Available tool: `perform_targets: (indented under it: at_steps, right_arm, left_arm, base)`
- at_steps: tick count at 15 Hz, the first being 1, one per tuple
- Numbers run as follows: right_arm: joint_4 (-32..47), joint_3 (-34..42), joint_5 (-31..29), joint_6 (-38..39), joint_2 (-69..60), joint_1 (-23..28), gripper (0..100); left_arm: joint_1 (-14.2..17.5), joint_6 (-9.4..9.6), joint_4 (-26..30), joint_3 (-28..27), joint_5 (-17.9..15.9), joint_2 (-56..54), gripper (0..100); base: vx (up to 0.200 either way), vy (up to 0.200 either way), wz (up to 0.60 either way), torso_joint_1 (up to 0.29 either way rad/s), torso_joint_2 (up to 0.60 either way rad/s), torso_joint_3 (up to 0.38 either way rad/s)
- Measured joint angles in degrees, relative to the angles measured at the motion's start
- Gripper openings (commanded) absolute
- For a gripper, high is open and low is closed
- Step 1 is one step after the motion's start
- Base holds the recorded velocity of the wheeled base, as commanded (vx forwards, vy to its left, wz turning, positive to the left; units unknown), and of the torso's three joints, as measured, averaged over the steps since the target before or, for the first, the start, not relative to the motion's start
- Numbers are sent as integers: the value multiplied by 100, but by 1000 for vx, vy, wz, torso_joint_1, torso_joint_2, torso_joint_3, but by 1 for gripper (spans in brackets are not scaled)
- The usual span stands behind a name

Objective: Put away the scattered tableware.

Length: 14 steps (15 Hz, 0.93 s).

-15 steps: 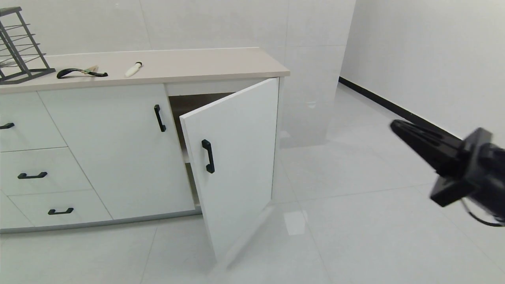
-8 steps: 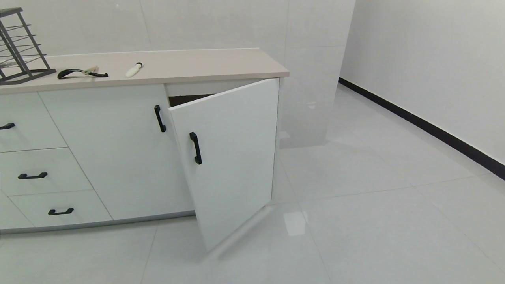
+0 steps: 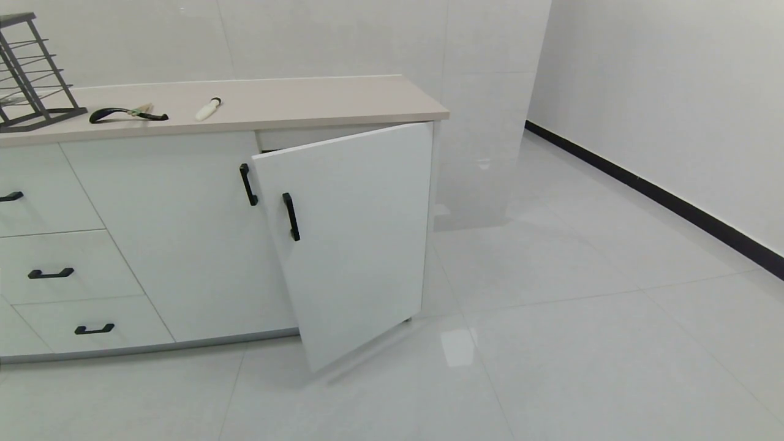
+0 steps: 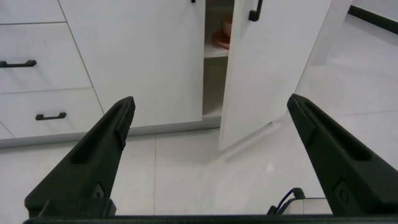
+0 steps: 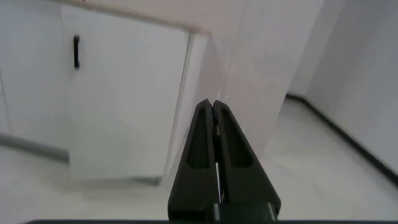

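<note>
Tableware left out in the head view comes to 2 utensils lying flat on the worktop (image 3: 306, 101): a black-handled utensil (image 3: 125, 114) just beside the wire rack (image 3: 27, 73), and a white-handled utensil (image 3: 207, 108) near it but not touching. Below, the cabinet door (image 3: 349, 239) stands ajar, its free edge with the black handle (image 3: 291, 216) swung out from the frame. In the left wrist view the left end effector (image 4: 211, 102) hangs above the floor (image 4: 186, 168) with its fingers spread wide and nothing between them. Through the gap behind the door, a reddish dish (image 4: 222, 34) sits on a shelf (image 4: 214, 53) inside. In the right wrist view the right end effector (image 5: 213, 107) has its fingers pressed together on nothing and points toward the hinge side of the door. The step in hand looks like shutting the door, though the 2 utensils are not yet stored. To do it well, set the closed tip flat against the panel close to the handle edge, far from the hinge. Push squarely and slowly until the door meets the frame, keeping clear of the handle so nothing snags. If the utensils belong inside, the door is better left ajar until they are in.
</note>
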State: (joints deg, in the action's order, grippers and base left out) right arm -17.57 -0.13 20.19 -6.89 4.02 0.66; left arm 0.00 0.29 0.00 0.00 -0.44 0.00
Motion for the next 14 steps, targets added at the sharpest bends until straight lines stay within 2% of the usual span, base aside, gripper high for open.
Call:
perform_targets:
  at_steps: [2, 3, 4, 10, 12, 14]
  right_arm:
    - [1336, 9, -190, 66, -221, -30, 0]
    - [1492, 9, -243, 132, -293, -45, 0]
    - [1514, 6, -267, 145, -343, -50, 0]
    - [1746, -11, -1763, 599, -391, -45, 0]
    - [1792, 2, -1855, 729, -391, -66, 0]
    - [1792, 2, -1849, 751, -389, -66, 0]
  left_arm:
    - [0, -9, 2, 0, 0, 2, 100]
    - [0, -11, 0, 0, 0, 2, 100]
    - [0, -20, 0, 0, -2, 0, 100]
    - [0, -37, 0, 0, 0, 0, 100]
    - [0, -43, 0, 0, 0, 2, 100]
    - [0, -51, 0, 0, 0, 2, 100]
  base:
    - [0, 0, 0, 0, 0, 0]
    - [0, 0, 0, 0, 0, 0]
    - [0, 0, 0, 0, 0, 0]
    - [0, 0, 0, 0, 0, 0]
    - [0, 0, 0, 0, 0, 0]
    - [200, 100, 0, -2, 5, 2]
